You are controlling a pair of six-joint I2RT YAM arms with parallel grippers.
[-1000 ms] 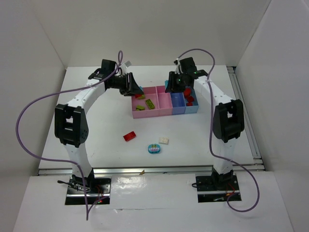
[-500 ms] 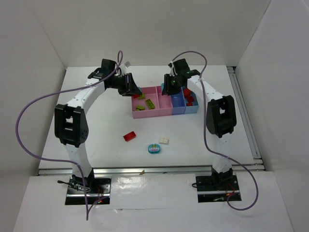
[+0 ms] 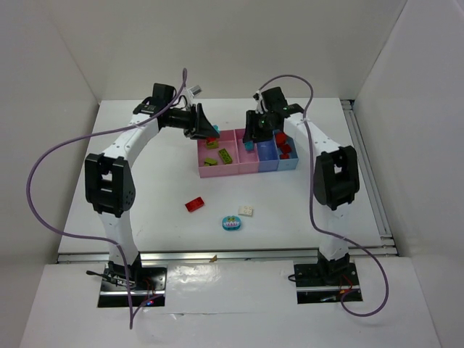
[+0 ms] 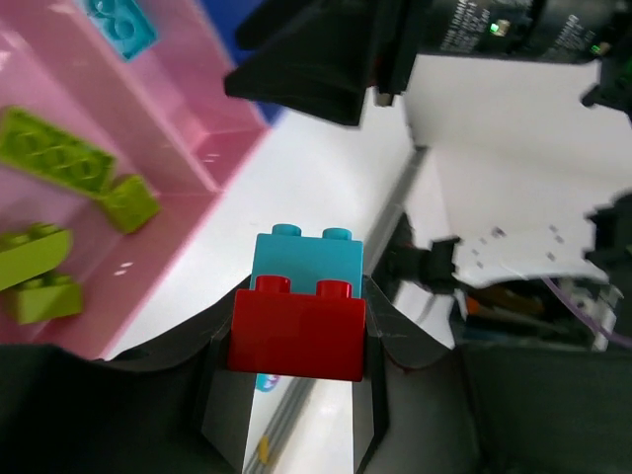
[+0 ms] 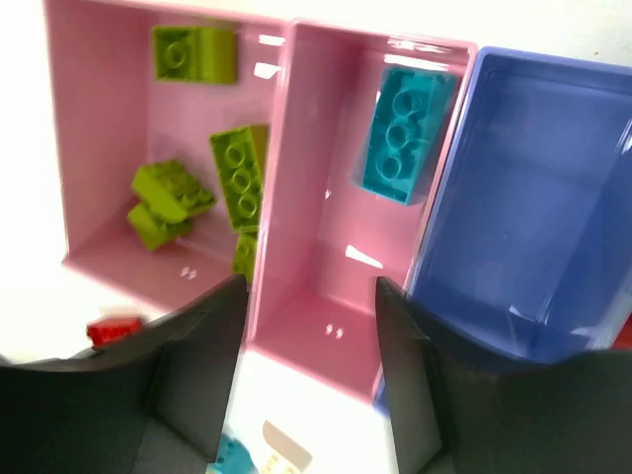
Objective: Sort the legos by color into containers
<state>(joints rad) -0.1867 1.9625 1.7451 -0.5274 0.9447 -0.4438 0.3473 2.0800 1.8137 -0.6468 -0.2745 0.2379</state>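
My left gripper [image 3: 209, 132] is shut on a red brick [image 4: 296, 331] with a teal brick [image 4: 308, 259] stuck to its far side. It holds them above the back left corner of the wide pink bin [image 3: 217, 172]. That bin holds several yellow-green bricks [image 5: 237, 173]. My right gripper [image 3: 254, 136] is open and empty above the narrow pink bin [image 5: 346, 267], where one teal brick [image 5: 405, 133] lies. The blue bin [image 5: 533, 197] is beside it. The light blue bin [image 3: 292, 163] holds red bricks [image 3: 284, 151].
A red brick [image 3: 193, 204], a cream-white brick [image 3: 246, 210] and a teal-blue and pink piece [image 3: 231, 223] lie on the white table in front of the bins. The two grippers are close together over the bin row.
My right gripper has shifted a little left over the narrow pink bin. My left gripper has moved a little right and up with its bricks.
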